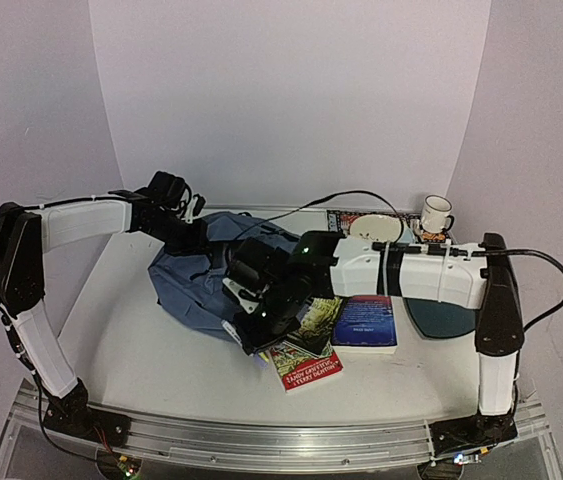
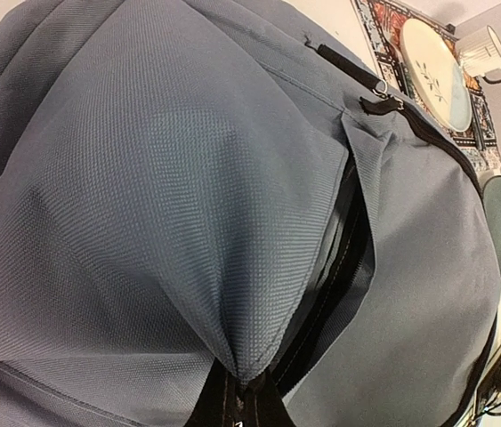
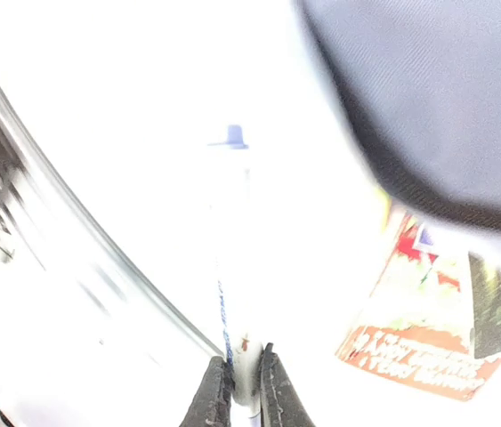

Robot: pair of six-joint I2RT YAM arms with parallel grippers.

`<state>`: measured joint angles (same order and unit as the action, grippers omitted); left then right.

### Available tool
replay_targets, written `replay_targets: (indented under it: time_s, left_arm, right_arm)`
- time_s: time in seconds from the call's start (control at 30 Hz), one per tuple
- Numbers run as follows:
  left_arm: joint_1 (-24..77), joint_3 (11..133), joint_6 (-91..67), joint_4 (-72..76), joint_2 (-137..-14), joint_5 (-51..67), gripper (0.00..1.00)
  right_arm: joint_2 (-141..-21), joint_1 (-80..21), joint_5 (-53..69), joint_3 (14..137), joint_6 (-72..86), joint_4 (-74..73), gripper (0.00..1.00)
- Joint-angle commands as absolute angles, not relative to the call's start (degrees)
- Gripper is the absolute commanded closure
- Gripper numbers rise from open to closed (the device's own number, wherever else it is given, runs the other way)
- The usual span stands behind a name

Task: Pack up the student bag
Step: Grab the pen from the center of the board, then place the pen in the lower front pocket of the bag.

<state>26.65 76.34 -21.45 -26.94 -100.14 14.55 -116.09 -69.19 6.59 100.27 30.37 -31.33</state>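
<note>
Gripping the student bag at mid-tabletop.
Clamped tight on a bunched fold of its blue fabric with the left end effector; nipped nearly shut on a slim white item, blurred, with the right end effector, at the bag's near edge beside a red-covered book.

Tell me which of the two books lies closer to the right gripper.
The red book, at the front, just beside the right gripper. The blue book lies beyond it, farther to the right and back under the arm.
</note>
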Motion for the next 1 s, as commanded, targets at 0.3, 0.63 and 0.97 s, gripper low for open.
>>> replay_targets:
  time_s: [0.3,0.63,0.97]
  left_arm:
    - [26.5,76.3,-19.1,-26.2,-94.9,21.9,1.00]
    - [26.6,76.1,-17.8,-26.1,-93.7,23.2,1.00]
    - [26.7,76.2,-16.5,-26.1,-94.1,24.5,1.00]
  right_arm:
    - [-113.9,-56.1,13.4,99.6,48.5,-12.4,1.00]
    - [-126.6,-52.4,19.7,110.6,56.6,-7.6,1.00]
    - [-132.6,-49.7,19.6,113.3,63.7,-1.0,1.00]
